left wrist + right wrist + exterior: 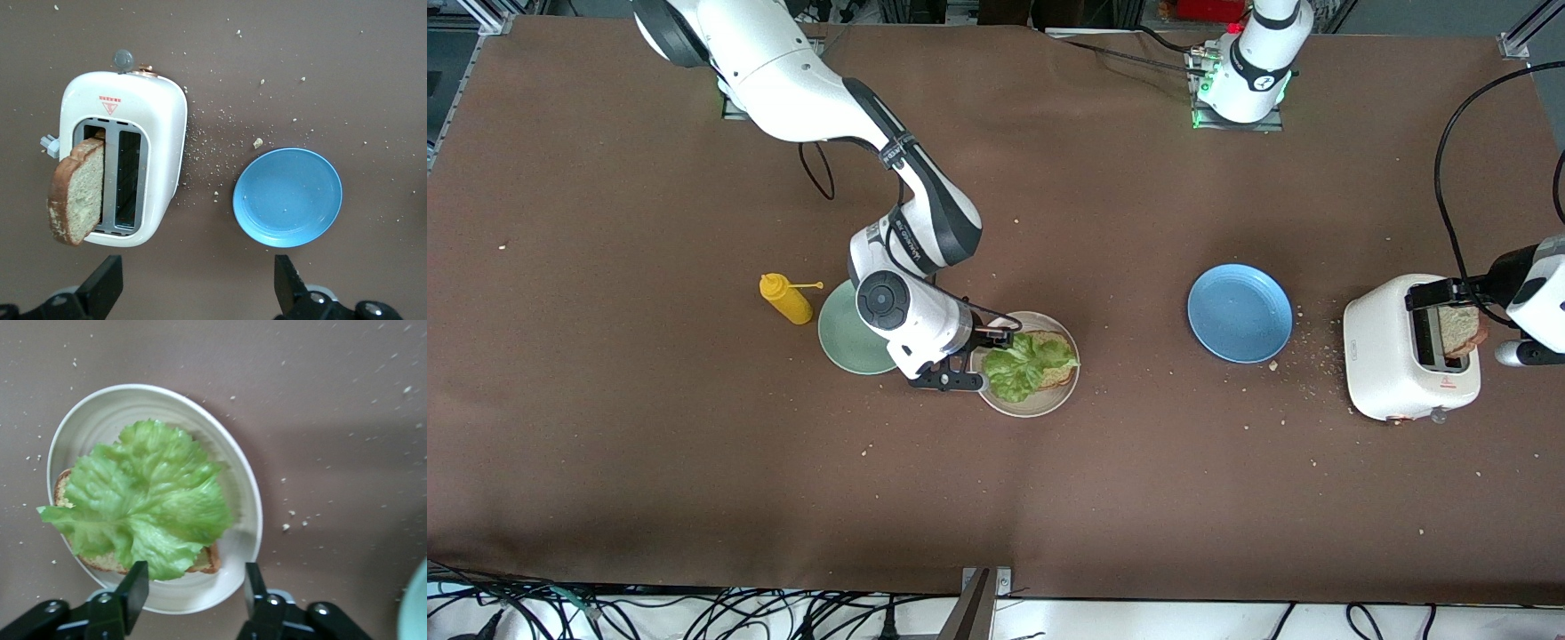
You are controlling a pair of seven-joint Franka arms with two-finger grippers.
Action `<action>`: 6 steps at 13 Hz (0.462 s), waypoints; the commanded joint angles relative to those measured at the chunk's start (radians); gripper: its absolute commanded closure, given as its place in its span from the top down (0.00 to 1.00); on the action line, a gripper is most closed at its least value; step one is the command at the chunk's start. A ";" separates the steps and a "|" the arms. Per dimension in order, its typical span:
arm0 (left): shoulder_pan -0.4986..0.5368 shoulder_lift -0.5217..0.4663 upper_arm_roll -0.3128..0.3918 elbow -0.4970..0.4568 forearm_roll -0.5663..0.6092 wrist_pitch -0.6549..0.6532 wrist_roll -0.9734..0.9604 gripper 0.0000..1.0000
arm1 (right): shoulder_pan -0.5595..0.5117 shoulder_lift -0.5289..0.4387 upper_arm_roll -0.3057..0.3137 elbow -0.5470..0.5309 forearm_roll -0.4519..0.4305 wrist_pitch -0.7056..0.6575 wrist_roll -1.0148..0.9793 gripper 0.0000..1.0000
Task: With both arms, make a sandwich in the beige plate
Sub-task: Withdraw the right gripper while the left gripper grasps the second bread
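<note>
On the beige plate (1040, 407) (227, 460) lies one slice of toasted bread (1060, 377) (208, 561) with a ruffled lettuce leaf (1030, 363) (147, 513) spread over it. My right gripper (983, 358) (193, 593) hovers open just above the plate's rim at the right arm's end, with nothing between its fingers. A second bread slice (1461, 331) (79, 190) sticks up tilted out of a slot of the white toaster (1383, 356) (163, 133). My left gripper (1445, 295) (197, 287) hangs high over the toaster area, wide open and empty.
A blue plate (1240, 313) (287, 197) sits between the toaster and the beige plate. A mint-green plate (838, 342) and a yellow squeeze bottle (785, 299) stand beside the right arm's wrist. Crumbs lie scattered round the toaster. A black cable runs to the left arm's wrist.
</note>
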 commanded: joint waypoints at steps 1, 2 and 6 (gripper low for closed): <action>0.038 -0.008 -0.007 -0.012 0.037 0.020 0.006 1.00 | -0.017 -0.093 -0.039 -0.015 -0.101 -0.119 -0.010 1.00; 0.045 -0.014 -0.007 -0.032 0.037 0.040 0.011 1.00 | -0.019 -0.127 -0.059 -0.013 -0.135 -0.168 -0.010 1.00; 0.113 -0.016 -0.007 -0.092 0.037 0.147 0.143 1.00 | -0.017 -0.262 -0.184 -0.015 -0.206 -0.323 -0.013 1.00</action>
